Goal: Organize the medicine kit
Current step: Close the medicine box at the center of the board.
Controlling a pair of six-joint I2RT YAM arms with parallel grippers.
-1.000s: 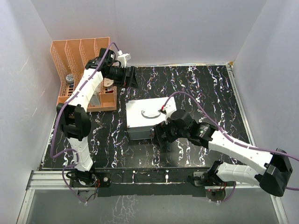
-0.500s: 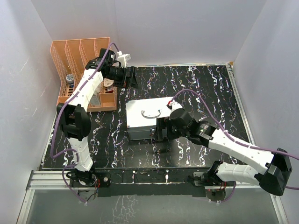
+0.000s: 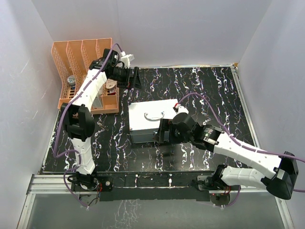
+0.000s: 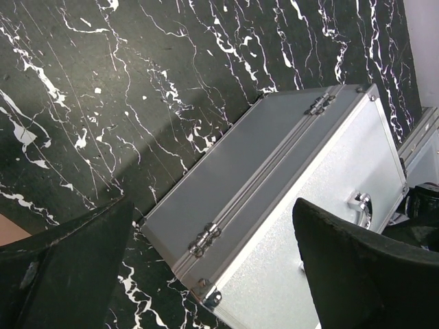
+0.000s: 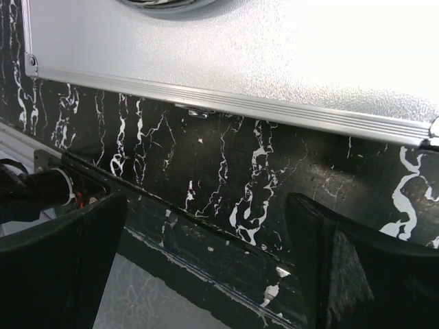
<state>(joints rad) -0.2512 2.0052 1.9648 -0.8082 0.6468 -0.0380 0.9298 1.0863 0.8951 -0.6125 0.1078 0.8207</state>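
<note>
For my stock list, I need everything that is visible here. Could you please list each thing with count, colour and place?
table: one, black with white veins, under everything
medicine kit: one, silver-grey, centre, lid closed
file rack: one, orange, far left corner; contents too small to identify
left claw: one, black, open, beyond the kit, near the rack
right claw: one, black, open, at the kit's near right corner

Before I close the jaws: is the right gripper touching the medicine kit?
Apart. In the right wrist view, the open fingers of the right gripper sit short of the medicine kit, with bare table showing between.
</note>
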